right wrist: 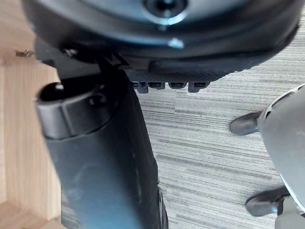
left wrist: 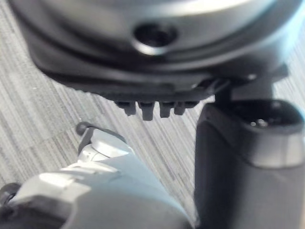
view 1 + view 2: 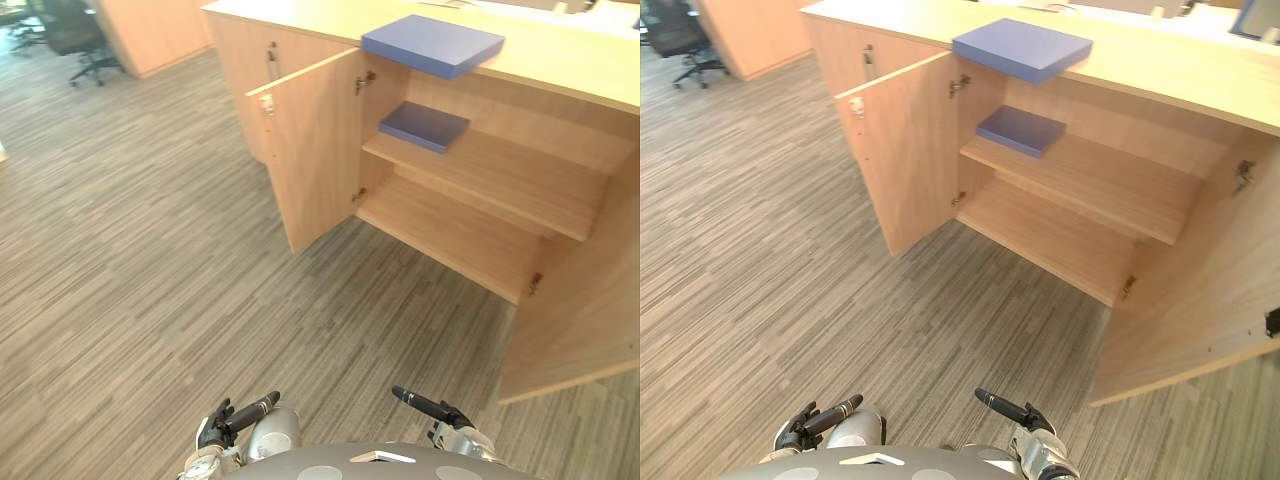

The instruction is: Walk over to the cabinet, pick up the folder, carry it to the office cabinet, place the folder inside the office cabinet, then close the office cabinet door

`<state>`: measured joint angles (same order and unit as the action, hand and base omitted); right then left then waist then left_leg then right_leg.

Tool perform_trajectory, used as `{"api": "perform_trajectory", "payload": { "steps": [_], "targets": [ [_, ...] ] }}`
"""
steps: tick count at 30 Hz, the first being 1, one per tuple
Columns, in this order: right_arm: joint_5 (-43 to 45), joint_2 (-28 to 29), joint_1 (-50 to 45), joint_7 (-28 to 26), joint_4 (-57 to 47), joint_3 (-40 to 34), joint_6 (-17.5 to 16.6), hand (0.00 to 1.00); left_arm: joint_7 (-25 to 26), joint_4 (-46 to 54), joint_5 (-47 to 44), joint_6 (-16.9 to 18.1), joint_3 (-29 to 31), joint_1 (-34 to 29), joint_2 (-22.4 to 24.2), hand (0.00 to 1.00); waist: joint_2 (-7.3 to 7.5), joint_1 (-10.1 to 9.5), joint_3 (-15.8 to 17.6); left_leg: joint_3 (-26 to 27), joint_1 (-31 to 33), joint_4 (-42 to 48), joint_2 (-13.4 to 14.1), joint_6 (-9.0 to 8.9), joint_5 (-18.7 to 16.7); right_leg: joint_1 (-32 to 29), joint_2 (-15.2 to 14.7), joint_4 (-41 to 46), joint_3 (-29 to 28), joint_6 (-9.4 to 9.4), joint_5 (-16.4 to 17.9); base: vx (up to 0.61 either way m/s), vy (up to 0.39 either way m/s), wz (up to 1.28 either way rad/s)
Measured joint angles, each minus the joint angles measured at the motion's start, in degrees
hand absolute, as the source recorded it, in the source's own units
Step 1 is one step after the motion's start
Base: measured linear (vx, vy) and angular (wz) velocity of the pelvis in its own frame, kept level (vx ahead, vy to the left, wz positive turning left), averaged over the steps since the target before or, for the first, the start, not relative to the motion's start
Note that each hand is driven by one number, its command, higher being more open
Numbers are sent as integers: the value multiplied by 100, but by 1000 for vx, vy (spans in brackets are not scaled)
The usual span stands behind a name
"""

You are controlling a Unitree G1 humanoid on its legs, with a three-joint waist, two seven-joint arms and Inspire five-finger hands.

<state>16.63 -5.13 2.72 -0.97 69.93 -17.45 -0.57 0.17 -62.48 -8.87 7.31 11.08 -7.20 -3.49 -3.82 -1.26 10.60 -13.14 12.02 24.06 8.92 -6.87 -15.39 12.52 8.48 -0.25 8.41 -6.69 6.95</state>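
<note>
Two blue folders, counted. One folder (image 3: 432,44) lies flat on the counter (image 3: 570,55), its near corner overhanging the front edge, above the open cabinet (image 3: 600,135). The second folder (image 3: 424,125) lies flat inside, at the left end of the upper shelf (image 3: 510,178). It is thinner and darker than the first. Neither is in a hand.

Cabinet: light wood, set under the counter. Two shelves, with the lower shelf (image 3: 450,232) bare. Two doors, both swung out wide: the left door (image 3: 310,160) stands upright with its inner face in view, the right door (image 3: 580,310) hangs open at the near right. Left of the open bay is a pair of closed doors (image 3: 240,60) with a small dark handle.

Floor (image 3: 150,270): grey-brown striped carpet, running back to a further wooden unit (image 3: 150,30) at top left. One black office chair (image 3: 75,35) stands beside it.

Left hand (image 3: 235,418) and right hand (image 3: 430,407) sit low at the near edge, well apart from the cabinet and from both folders. In each wrist view the fingers (image 2: 147,110) (image 1: 167,86) show as a short row past the palm, uncurled, holding nothing, with carpet beyond.
</note>
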Motion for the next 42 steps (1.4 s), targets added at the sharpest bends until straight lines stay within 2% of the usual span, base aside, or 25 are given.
{"api": "perform_trajectory", "payload": {
  "steps": [2,4,5,7,10,11,12,14,15,16,19,20,22,24,25,26,27,28,30,32,33,35,37,40,42],
  "targets": [
    [0,10,-47,10,-7,-8,-4,100,15,8,-2,3,1,24,-4,100,16,0,53,-168,-27,-267,-166,-15,186,137,-118,23,-193,147,73,252,280,-56],
    [3,15,-139,7,-90,-28,-12,100,54,6,1,0,4,18,27,100,-3,-11,33,-159,-116,-552,-382,43,694,193,-290,44,-341,368,179,297,347,-57],
    [-6,46,-185,-7,-152,-38,-32,100,59,0,0,-10,67,6,33,100,-12,-25,10,-54,-265,-687,-492,-98,1035,187,-481,134,-520,553,286,356,389,-64],
    [-43,120,-185,-56,-193,-32,-32,100,71,-7,26,-9,68,-13,-37,100,150,-28,-58,322,-451,-974,-726,88,1107,-22,-882,401,-678,853,436,331,344,-63],
    [-81,89,-198,-132,-203,-49,-9,100,84,-16,28,-17,43,-37,-18,100,153,-184,-86,1027,-902,-1325,-1033,478,1062,-511,-1448,1417,-788,1342,686,199,267,-89],
    [-101,73,-202,-138,-210,-58,-6,100,81,-17,35,-16,37,-48,-5,100,124,-189,-104,1095,-1004,-1385,-1094,541,1038,-647,-1535,1758,-808,1407,731,100,262,-82],
    [-215,39,-222,-142,-254,-114,-17,100,75,-15,57,-14,36,-113,26,100,74,-159,-160,1168,-1248,-1584,-1241,690,1009,-1033,-1701,2674,-869,1432,779,121,313,-55],
    [-270,67,-370,-143,-486,-245,-47,100,48,-8,83,-10,54,-191,22,100,112,-98,-228,1302,-1617,-1873,-1535,876,994,-1720,-2097,4201,-805,1147,694,117,265,-35],
    [-271,66,-464,-145,-627,-284,-97,100,63,-9,109,-12,67,-224,23,100,134,-32,-256,1346,-1804,-1956,-1676,975,953,-1977,-2398,4935,-575,708,472,96,183,-14],
    [-277,47,-538,-120,-690,-319,-132,100,59,-23,154,-15,113,-279,46,100,139,8,-310,1373,-1956,-2027,-1743,1044,920,-2126,-2639,5353,-272,524,354,110,159,-13],
    [-227,47,-594,-81,-658,-495,-193,100,58,-22,219,-18,117,-289,74,100,67,46,-338,1370,-2294,-2191,-1652,1129,880,-2183,-2761,5456,350,805,633,153,56,-13],
    [-204,46,-505,-108,-657,-555,-148,100,56,-42,235,-24,102,-236,87,100,-21,154,-261,1357,-2437,-2233,-1408,1116,789,-2261,-2583,5085,904,928,964,126,-34,-11],
    [-179,48,-425,-118,-627,-554,-128,100,54,-87,232,-26,83,-217,84,100,-79,193,-175,1363,-2522,-2218,-1206,1059,684,-2337,-2391,4630,1198,924,1016,128,-82,-11],
    [-166,99,-355,-116,-602,-551,-118,100,49,-110,226,-29,81,-164,7,100,44,210,-63,1366,-2704,-2234,-1005,948,452,-2539,-2301,3746,1575,1030,876,174,-160,-3],
    [-172,138,-354,-112,-601,-541,-104,100,43,-109,225,-28,85,-152,-64,100,166,204,-27,1354,-2768,-2215,-957,840,315,-2605,-2324,3111,1663,1057,628,228,-233,15],
    [-165,157,-369,-116,-584,-548,-98,100,39,-111,223,-30,111,-151,-114,100,279,214,-11,1259,-2860,-2216,-949,732,183,-2666,-2354,2736,1639,954,110,269,-268,24],
    [-169,143,-410,-113,-549,-550,-99,100,53,-118,224,-36,122,-156,-107,100,307,231,-22,1195,-2900,-2217,-907,708,114,-2630,-2340,2723,1657,854,-147,362,-326,31],
    [-173,65,-445,-105,-548,-567,-88,100,56,-134,225,-47,122,-146,-38,100,284,251,-34,1107,-2934,-2249,-807,720,23,-2616,-2259,2830,1780,711,2,309,-263,28],
    [-190,-37,-463,-86,-559,-582,-100,100,21,-125,251,-50,289,-189,150,100,30,259,-47,1035,-2948,-2233,-516,680,32,-2628,-2006,2962,1907,576,374,416,-328,11],
    [-219,-70,-449,-84,-542,-584,-87,100,6,-126,250,-101,337,-198,208,100,-58,270,-95,956,-2964,-2118,-308,590,84,-2488,-1762,2889,1993,528,548,454,-321,-3],
    [-221,-70,-449,-85,-476,-582,-85,100,-39,-125,248,-110,333,-197,203,100,-75,283,-107,925,-2948,-1815,-182,523,96,-2227,-1596,2691,2074,484,592,365,-208,8],
    [-219,-72,-496,-84,-366,-567,-69,100,-97,-119,227,-108,322,-194,195,100,-62,285,-155,856,-2756,-1025,-37,180,130,-1744,-1311,2182,2157,495,604,343,-169,12],
    [-211,-86,-524,-85,-315,-463,-62,100,-117,-104,142,-108,321,-185,174,100,-55,266,-245,786,-2078,801,52,-756,343,-1167,-1030,1524,2202,445,505,348,-124,3],
    [-203,-129,-484,-84,-309,-240,-64,100,-128,-96,13,-133,322,-151,134,100,-66,261,-254,889,-1271,2709,56,-819,637,-695,-935,1214,2142,408,523,316,-59,-16],
    [-208,-120,-373,-83,-162,-95,-13,100,-106,-37,-3,-141,322,-161,95,100,29,120,-215,1534,-737,3780,124,-727,520,-188,-936,870,1884,470,463,329,42,-55]
  ]
}}
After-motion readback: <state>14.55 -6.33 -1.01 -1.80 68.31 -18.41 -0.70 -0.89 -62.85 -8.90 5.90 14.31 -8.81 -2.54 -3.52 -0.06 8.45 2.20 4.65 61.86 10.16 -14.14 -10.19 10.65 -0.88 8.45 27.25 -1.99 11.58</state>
